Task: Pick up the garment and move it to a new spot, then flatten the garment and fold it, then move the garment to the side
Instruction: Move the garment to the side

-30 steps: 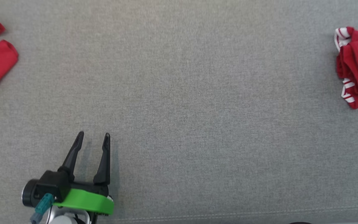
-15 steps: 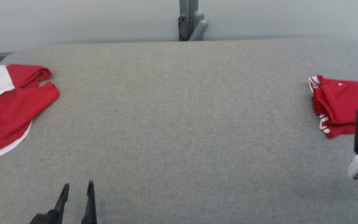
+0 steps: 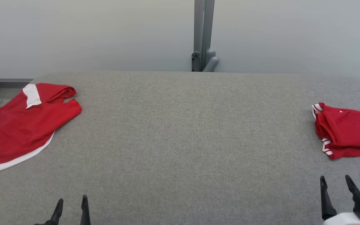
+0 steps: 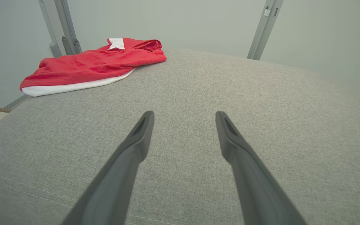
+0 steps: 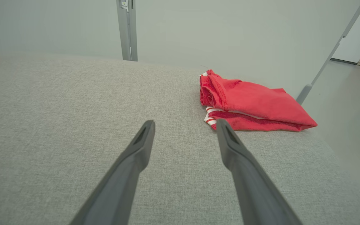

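A loose red garment (image 3: 20, 125) with a white collar and white hem lies at the table's far left, also visible in the left wrist view (image 4: 89, 64). At the far right sits a second red garment (image 3: 348, 134), folded, with white-striped trim (image 5: 252, 103). My left gripper (image 3: 72, 200) is open near the front edge at the lower left, well short of the loose garment, nothing between its fingers (image 4: 184, 114). Open and empty too, my right gripper (image 3: 335, 178) stands at the lower right, just in front of the folded garment (image 5: 185, 122).
The grey fabric-covered table (image 3: 180, 140) stretches wide between the two garments. A grey metal post (image 3: 203, 34) rises behind its far edge before a pale wall. More posts stand off the left corner (image 4: 66, 28) and the right side (image 5: 327, 62).
The head camera has tilted up, bringing the wall, the post and more of both garments into view. The right gripper has come into the picture at the lower right. Both grippers stay open.
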You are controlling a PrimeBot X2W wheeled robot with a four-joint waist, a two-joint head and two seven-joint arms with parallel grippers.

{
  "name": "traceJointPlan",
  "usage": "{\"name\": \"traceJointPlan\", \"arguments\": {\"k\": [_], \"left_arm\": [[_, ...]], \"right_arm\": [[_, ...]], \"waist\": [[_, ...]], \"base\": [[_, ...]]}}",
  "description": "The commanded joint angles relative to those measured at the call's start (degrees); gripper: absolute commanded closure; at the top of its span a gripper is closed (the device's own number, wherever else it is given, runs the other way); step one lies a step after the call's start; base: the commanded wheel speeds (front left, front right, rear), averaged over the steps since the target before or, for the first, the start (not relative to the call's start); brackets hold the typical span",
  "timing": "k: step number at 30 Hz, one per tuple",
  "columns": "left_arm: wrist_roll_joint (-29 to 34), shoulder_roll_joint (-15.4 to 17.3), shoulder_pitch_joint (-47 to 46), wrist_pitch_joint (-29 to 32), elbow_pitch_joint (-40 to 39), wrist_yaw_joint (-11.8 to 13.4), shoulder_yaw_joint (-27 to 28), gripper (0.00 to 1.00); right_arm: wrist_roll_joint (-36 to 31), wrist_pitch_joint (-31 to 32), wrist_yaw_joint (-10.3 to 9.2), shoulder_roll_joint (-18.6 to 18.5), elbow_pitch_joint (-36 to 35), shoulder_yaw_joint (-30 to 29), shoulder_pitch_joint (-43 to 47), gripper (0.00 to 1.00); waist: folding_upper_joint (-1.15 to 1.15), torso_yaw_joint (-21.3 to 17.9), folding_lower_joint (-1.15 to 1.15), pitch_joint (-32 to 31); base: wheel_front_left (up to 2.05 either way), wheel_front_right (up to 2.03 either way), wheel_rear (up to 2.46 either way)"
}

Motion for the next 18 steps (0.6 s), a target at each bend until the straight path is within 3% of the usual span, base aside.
{"name": "traceJointPlan", "arguments": {"k": [1,18], "left_arm": [[0.2,0.0,-0.9,0.0,0.0,0.0,-0.1,0.00],[-2.4,1.6,-0.7,0.0,-1.9,0.0,-4.9,0.00]], "right_arm": [[0.7,-0.1,-0.09,0.2,0.2,0.2,1.4,0.00],[1.9,-0.1,-0.09,2.1,-3.3,2.8,4.1,0.00]], "waist": [[0.00,0.9,0.00,-1.1],[0.00,1.2,0.00,-1.9]], "base": [[0.00,0.00,0.00],[0.00,0.00,0.00]]}}
